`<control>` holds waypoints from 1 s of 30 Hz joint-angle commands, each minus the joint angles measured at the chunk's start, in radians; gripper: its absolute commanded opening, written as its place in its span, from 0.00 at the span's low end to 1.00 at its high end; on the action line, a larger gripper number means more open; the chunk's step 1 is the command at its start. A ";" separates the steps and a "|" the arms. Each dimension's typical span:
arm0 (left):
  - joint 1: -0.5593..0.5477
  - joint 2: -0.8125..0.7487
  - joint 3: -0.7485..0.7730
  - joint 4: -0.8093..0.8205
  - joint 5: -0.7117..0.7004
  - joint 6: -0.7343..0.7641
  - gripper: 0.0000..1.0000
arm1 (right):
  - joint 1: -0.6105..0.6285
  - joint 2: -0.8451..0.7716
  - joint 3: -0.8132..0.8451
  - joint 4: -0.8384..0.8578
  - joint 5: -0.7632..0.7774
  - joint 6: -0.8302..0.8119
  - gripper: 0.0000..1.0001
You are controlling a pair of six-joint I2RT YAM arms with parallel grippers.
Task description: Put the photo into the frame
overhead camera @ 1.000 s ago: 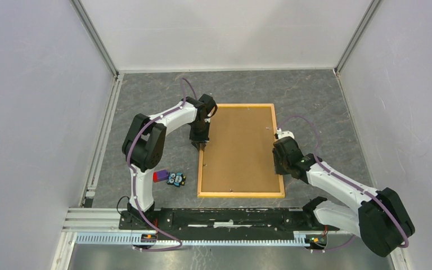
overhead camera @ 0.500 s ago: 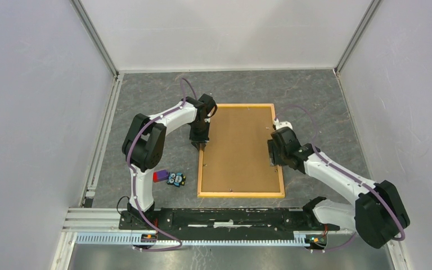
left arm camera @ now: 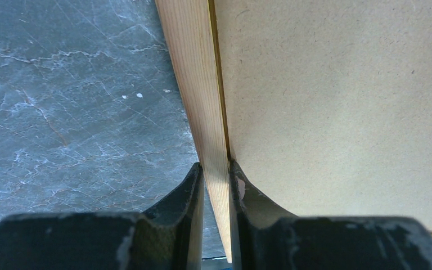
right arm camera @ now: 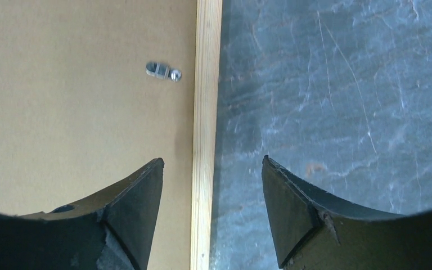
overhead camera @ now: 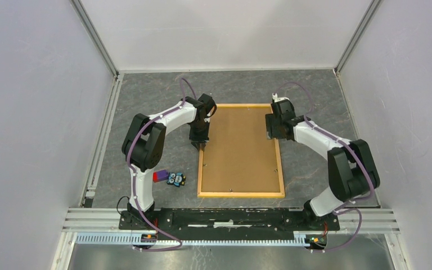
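The right claw [right arm camera: 212, 163] has just let go and travelled. A second ago it sat low on the frame's right rail with its jaws fairly close. Now it hovers over the far part of that same rail with its jaws spread wide. One finger hangs above the hardboard backing panel [right arm camera: 79, 101], the other above the bare tabletop [right arm camera: 337, 101], and the pale wooden rail runs up the gap between them, untouched. A small metal turn-tab [right arm camera: 163, 71] lies on the panel just ahead of the panel-side finger.

The left claw [left arm camera: 216, 169] has not stirred. It is pinching the left rail of the frame [overhead camera: 241, 194], with one finger outside the wood and the other at the seam where the panel meets it.

I read this as the left arm steadying the frame while the right shifts to a new spot along the edge, probably to work the tabs or press the panel home.

The photo shows in no view. The brown panel fills the whole opening between the two claws, so it cannot be told whether the print lies beneath it. A small blue toy [overhead camera: 174, 179] sits on the tabletop behind the left claw, towards its base.

No brand, label or writing can be read anywhere.
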 commanded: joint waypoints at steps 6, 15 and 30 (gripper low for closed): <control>-0.011 0.015 0.005 0.047 0.051 0.010 0.02 | -0.025 0.133 0.124 0.068 -0.030 -0.027 0.69; -0.011 0.023 0.007 0.047 0.065 0.009 0.02 | -0.029 0.203 0.164 0.088 -0.003 -0.035 0.64; -0.010 0.021 0.007 0.047 0.063 0.009 0.02 | -0.038 0.310 0.236 0.093 0.034 -0.029 0.55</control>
